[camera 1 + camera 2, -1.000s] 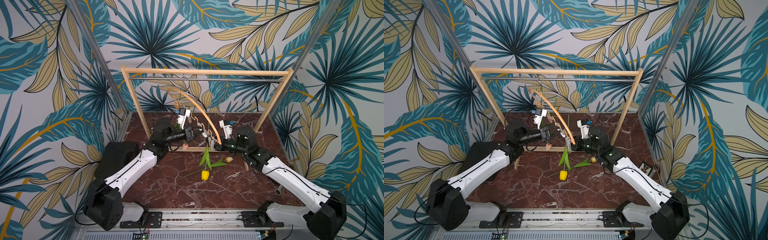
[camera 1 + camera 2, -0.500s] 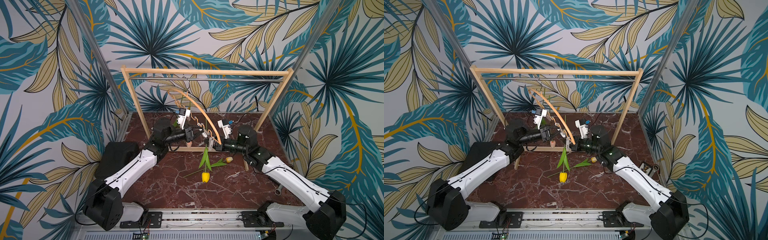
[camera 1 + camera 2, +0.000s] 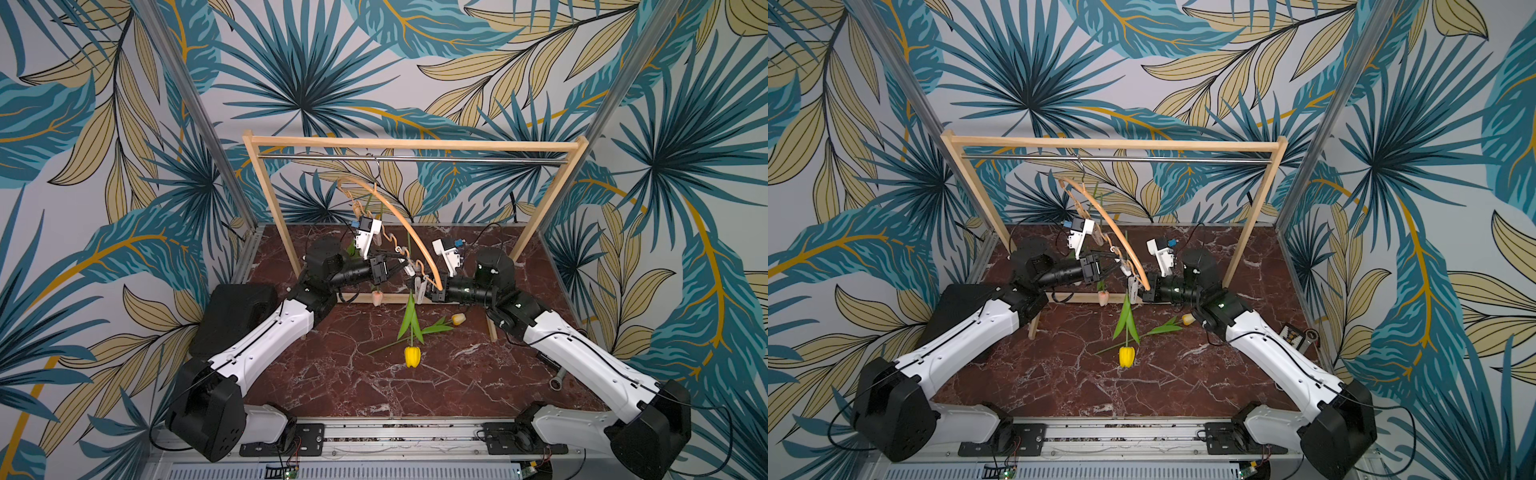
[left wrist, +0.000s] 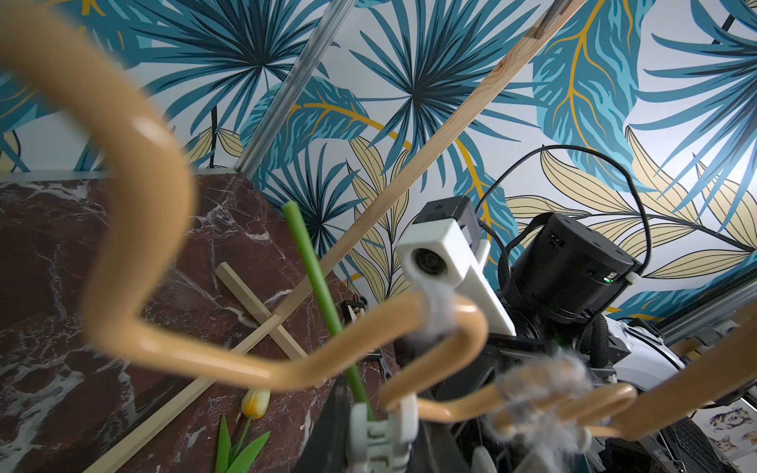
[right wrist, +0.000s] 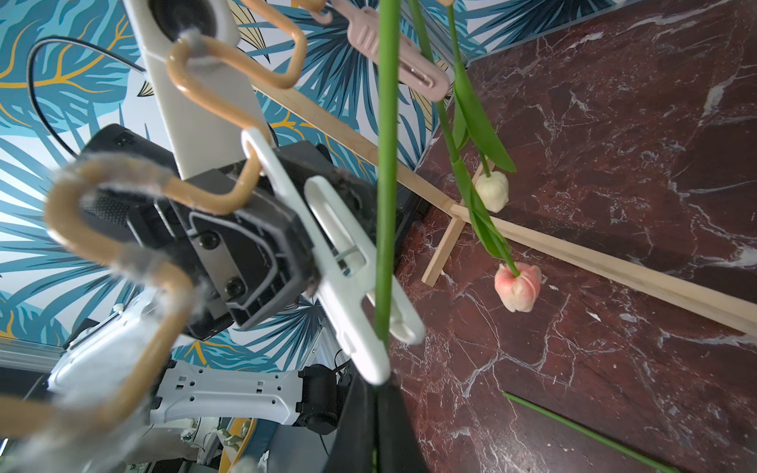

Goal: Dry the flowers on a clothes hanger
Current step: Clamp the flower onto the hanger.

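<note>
- Presses the right gripper [image 5: 375, 409] fully together on the green stem of the yellow tulip [image 3: 412, 356], just below a white clothespin [image 5: 344, 278].
- Holds that tulip head-down, bloom low over the marble table [image 3: 332, 374], on the near side of the rack; cannot tell whether bloom and marble touch.
- Sets the left gripper [image 3: 400, 266] at a narrow gap, pinching the white clothespin by its handle end, with the stem crossing the pin's tip.
- Hooks the pin's loop on the wavy lower bar of the clothes hanger [image 3: 399, 216], between the two grippers.
- Hangs the hanger by its metal hook from the rod of the wooden rack [image 3: 415, 144], left of the rod's middle, turned so one end of the arch points near, toward the right gripper.
- Carries two more blooms head-down farther along the bar: the cream-white tulip [image 5: 491, 190] and the pink tulip [image 5: 518, 286], with a pink clothespin [image 5: 393, 53] up by their stems.
- Leaves the yellow-orange tulip [image 3: 458, 318] lying flat on the marble, right of the yellow one, close under the right arm's wrist.
</note>
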You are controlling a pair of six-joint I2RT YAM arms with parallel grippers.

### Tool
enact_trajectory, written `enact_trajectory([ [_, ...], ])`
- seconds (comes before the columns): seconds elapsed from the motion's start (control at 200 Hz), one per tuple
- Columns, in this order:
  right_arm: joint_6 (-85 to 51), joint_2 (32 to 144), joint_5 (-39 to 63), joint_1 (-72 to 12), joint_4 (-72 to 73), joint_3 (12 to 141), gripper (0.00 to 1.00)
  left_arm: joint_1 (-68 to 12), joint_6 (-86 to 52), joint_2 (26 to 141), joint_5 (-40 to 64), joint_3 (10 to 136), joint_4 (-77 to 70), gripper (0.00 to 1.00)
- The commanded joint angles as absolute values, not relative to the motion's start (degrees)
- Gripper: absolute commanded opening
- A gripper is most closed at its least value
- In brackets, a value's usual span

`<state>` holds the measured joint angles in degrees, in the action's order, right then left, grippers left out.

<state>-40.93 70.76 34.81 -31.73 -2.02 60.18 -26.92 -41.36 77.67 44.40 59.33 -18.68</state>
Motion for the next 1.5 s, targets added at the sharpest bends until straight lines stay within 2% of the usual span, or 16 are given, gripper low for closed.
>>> enact_trajectory([
  [0.0,-40.96,71.18,37.97,-31.87,0.41,62.20,0.00,-27.07,-40.34,76.92,44.08,56.87,-17.66,0.13],
  [0.661,-39.29,71.90,37.88,-31.86,-1.70,64.03,0.00,-27.07,-39.32,76.05,43.68,56.26,-16.79,0.14],
  [0.756,-39.16,71.58,37.60,-31.84,-1.99,63.81,0.00,-27.11,-39.26,75.58,42.96,55.99,-16.79,0.29],
  [0.836,-38.87,71.29,37.18,-31.87,-2.60,63.64,0.00,-27.07,-39.06,75.24,42.72,55.98,-16.33,0.36],
  [1.397,-38.63,70.23,35.00,-31.84,-4.10,63.02,0.00,-27.00,-36.90,72.65,40.02,56.24,-12.37,0.55],
  [1.497,-38.08,69.77,33.77,-31.88,-5.64,62.93,0.07,-26.88,-36.17,71.70,39.25,56.28,-10.90,0.57],
])
